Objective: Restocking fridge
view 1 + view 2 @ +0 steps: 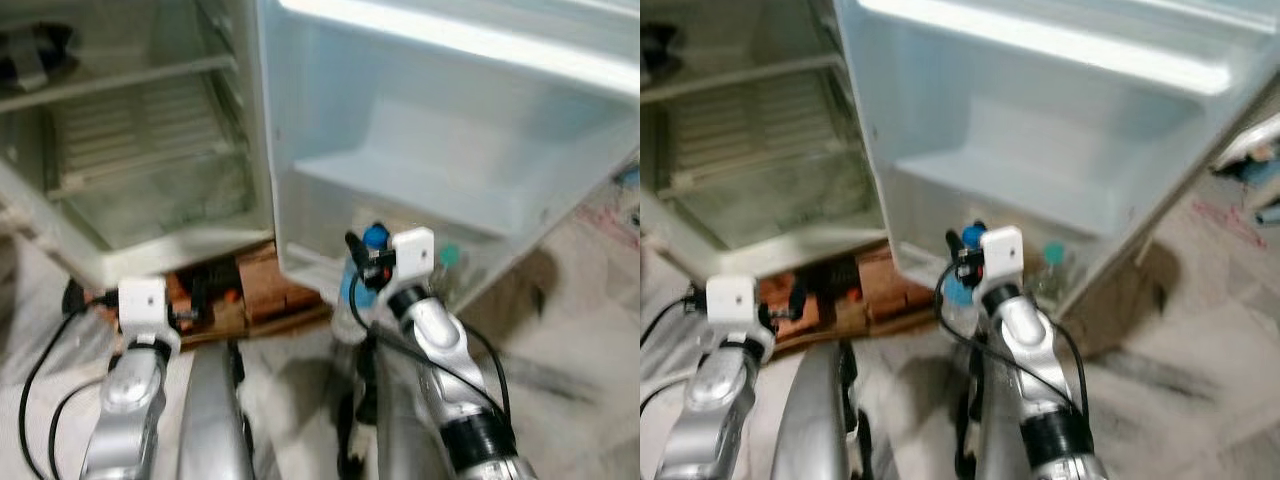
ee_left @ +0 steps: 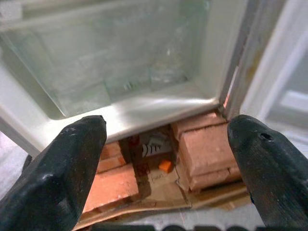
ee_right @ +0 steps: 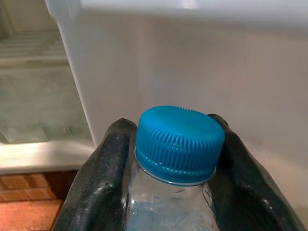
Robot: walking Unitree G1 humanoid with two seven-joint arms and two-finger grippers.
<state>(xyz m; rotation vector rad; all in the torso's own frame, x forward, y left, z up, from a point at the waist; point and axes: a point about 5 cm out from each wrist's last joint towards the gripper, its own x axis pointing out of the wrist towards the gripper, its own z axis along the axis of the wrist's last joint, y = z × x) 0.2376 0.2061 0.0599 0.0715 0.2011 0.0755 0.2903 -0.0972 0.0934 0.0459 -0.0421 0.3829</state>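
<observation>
An open fridge [image 1: 150, 250] stands ahead, its door [image 1: 450, 170] swung out to the right with white shelves. My right gripper [image 1: 362, 268] is shut on a clear water bottle with a blue cap [image 3: 179, 142], held just in front of the door's lowest shelf [image 1: 310, 270]. The fingers [image 3: 101, 178] clamp the bottle below its cap. A second bottle with a green cap [image 1: 449, 256] stands in that low door shelf. My left gripper [image 2: 166, 159] is open, low before the fridge's bottom edge.
The fridge rests on red bricks [image 2: 202, 149] and cardboard [image 1: 215, 300]. A glass crisper drawer [image 2: 110, 62] fills the fridge bottom, wire shelves [image 1: 130, 125] above. Clutter [image 1: 625, 195] lies on the floor at far right.
</observation>
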